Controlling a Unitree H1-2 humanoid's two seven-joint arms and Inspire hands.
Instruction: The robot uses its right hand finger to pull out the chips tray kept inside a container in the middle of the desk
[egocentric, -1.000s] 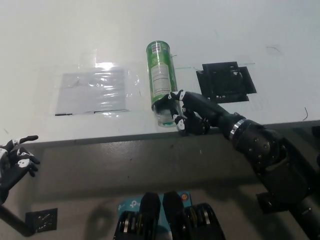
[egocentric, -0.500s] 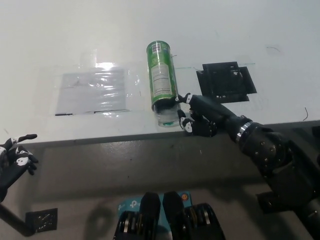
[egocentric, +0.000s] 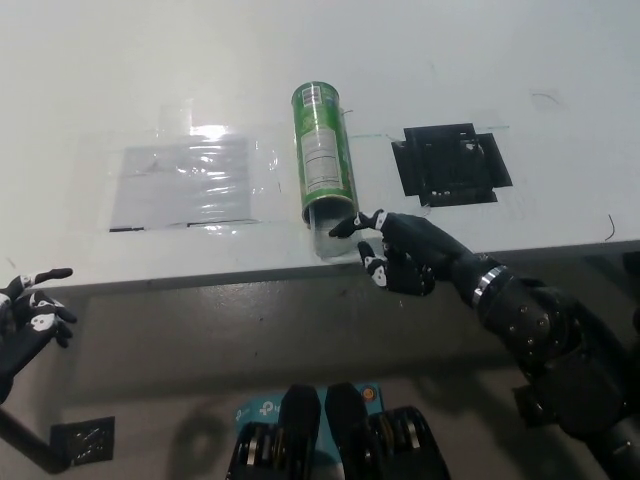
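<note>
A green chips container (egocentric: 324, 155) lies on its side in the middle of the white desk (egocentric: 300, 50), its open end toward the near edge. A clear tray (egocentric: 332, 238) sticks a short way out of that end. My black right hand (egocentric: 398, 250) is just right of the tray at the desk's edge, one finger stretched out so its tip touches the tray's near end, the other fingers curled. My white left hand (egocentric: 28, 322) rests low at the far left, below the desk, fingers apart.
A clear plastic sheet (egocentric: 185, 183) lies flat left of the container. A black square mat (egocentric: 452, 163) lies to its right. The desk's near edge runs just below the tray, with grey floor beyond.
My right hand has drawn back toward the near edge and to the right, its finger sliding off the container's mouth. The clear tray now shows slightly farther out. The left hand has hardly moved.
</note>
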